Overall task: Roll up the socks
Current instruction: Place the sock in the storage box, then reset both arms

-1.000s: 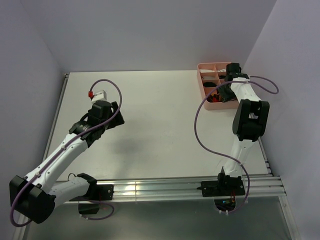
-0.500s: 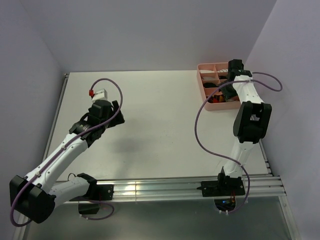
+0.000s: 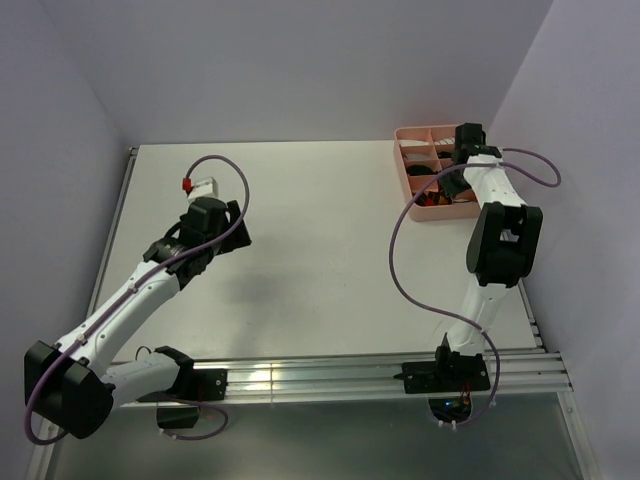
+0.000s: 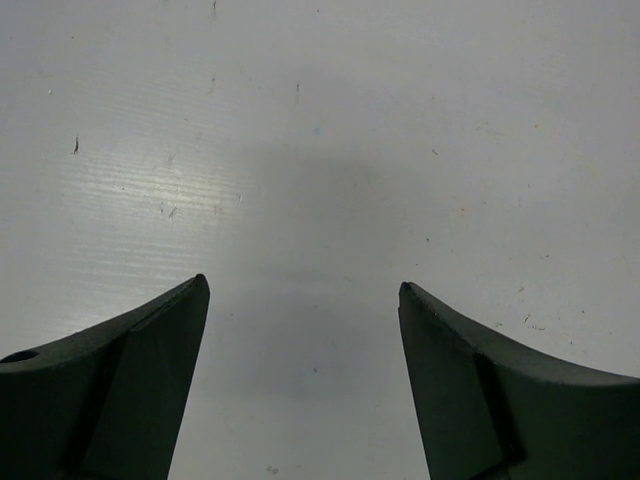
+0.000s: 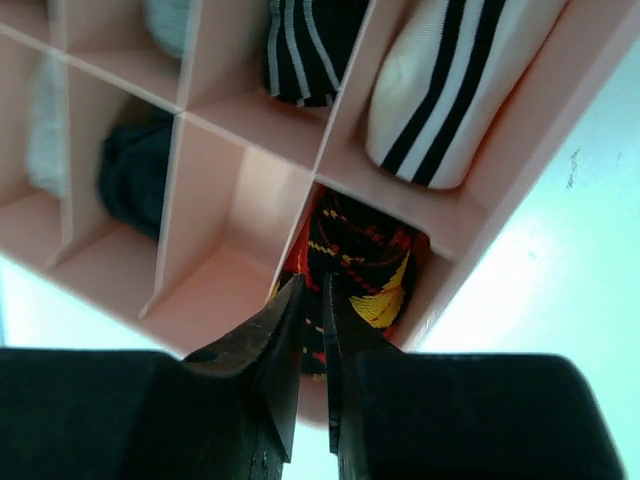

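The black argyle sock [image 5: 370, 260] lies bunched in the near corner compartment of the pink tray [image 5: 230, 210]. The white sock with black stripes [image 5: 440, 100] fills the compartment beside it. The black sock with thin white stripes [image 5: 305, 45] sits one compartment further on. My right gripper [image 5: 312, 285] hovers just above the argyle sock with its jaws almost touching and no fabric visibly between them. In the top view it [image 3: 445, 182] is over the tray [image 3: 402, 170]. My left gripper [image 4: 303, 287] is open and empty over bare table, at the left in the top view [image 3: 228, 228].
Other tray compartments hold a dark rolled sock [image 5: 135, 175] and pale grey ones [image 5: 45, 140]; one compartment next to the argyle sock is bare. The tray stands at the table's back right by the side wall. A small white and red part [image 3: 198, 186] is mounted on my left wrist.
My right gripper has almost closed above the tray's near compartments. My left arm has shifted slightly forward.
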Action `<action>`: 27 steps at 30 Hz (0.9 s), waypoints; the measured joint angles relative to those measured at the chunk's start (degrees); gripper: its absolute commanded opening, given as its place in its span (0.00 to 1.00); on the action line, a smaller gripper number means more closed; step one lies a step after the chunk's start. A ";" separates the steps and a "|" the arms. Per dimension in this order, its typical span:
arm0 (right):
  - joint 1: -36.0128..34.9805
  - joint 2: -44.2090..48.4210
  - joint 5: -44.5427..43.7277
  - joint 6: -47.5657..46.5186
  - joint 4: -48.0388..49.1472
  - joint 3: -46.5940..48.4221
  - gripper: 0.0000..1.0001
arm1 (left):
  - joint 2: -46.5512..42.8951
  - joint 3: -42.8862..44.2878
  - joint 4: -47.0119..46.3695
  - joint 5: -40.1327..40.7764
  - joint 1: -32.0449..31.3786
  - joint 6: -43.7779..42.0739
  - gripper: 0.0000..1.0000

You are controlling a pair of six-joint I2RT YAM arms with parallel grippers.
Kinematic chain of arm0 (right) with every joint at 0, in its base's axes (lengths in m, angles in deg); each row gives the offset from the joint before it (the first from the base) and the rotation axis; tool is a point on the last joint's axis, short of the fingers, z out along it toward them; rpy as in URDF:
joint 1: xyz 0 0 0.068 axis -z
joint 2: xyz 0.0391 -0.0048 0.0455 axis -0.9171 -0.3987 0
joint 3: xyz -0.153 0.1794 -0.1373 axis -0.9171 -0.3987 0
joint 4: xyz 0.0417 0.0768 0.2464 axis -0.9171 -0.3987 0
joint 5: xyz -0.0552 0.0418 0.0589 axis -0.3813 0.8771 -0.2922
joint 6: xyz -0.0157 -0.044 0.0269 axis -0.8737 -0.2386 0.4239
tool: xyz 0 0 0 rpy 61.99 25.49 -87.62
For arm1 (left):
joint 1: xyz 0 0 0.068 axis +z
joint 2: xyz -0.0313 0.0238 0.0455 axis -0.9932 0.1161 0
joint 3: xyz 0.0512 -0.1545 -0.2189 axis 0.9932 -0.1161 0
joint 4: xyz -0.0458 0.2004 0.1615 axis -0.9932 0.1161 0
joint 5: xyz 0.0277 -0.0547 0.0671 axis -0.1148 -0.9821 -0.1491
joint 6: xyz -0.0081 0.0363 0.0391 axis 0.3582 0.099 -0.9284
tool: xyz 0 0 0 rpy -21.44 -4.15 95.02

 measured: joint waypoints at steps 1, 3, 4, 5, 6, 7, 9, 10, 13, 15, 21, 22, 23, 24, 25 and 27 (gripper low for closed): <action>0.02 -0.50 0.00 0.11 0.22 -0.22 0.19 | 0.00 0.07 0.11 0.02 0.00 0.02 0.81; 0.11 -2.05 -0.02 0.46 1.31 -1.20 0.19 | 0.00 0.20 0.44 0.07 0.00 0.02 0.82; 0.20 -2.56 0.00 0.52 2.12 -2.21 0.19 | -0.02 0.22 0.61 0.22 0.00 0.02 0.82; 0.26 -2.82 -0.02 0.66 2.60 -2.95 0.19 | -0.02 0.22 0.74 0.37 0.00 0.04 0.82; 0.33 -3.13 0.00 0.79 3.13 -3.63 0.19 | -0.04 0.22 0.94 0.46 0.00 0.04 0.82; 0.44 -3.43 0.09 0.96 3.65 -3.78 0.19 | -0.07 0.22 1.11 0.50 0.00 0.04 0.81; 0.61 -3.63 0.46 0.79 4.37 -3.76 0.21 | -0.09 0.22 1.33 0.68 0.00 0.09 0.82; 0.63 -3.63 0.61 0.63 4.48 -3.76 0.23 | -0.11 0.22 1.36 0.76 0.00 0.09 0.81; 0.68 -3.61 0.90 -0.22 4.68 -3.48 0.30 | -0.55 0.22 1.44 1.18 0.00 0.07 0.81; 0.68 -3.45 0.90 -1.09 4.42 -2.80 0.36 | -1.09 0.37 1.55 1.79 0.00 0.00 0.82; 0.72 1.36 1.07 -5.73 3.23 0.63 0.63 | -1.79 4.13 2.23 3.82 0.00 -1.53 0.81; 0.72 3.37 1.09 -7.02 3.30 1.03 0.69 | -1.95 4.94 2.34 4.22 0.00 -2.03 0.82; 0.72 5.44 1.07 -8.07 3.28 1.11 0.72 | -2.12 5.99 2.40 4.76 0.00 -2.47 0.82; 0.72 8.20 1.05 -9.44 3.23 1.11 0.74 | -2.25 7.43 2.73 5.53 0.00 -3.02 0.82; 0.72 10.80 0.98 -10.73 3.23 1.11 0.76 | -2.36 8.85 2.89 6.40 0.00 -3.65 0.82; 0.76 16.87 0.50 -13.49 3.37 1.20 0.79 | -2.73 12.13 3.61 8.17 0.00 -5.01 0.82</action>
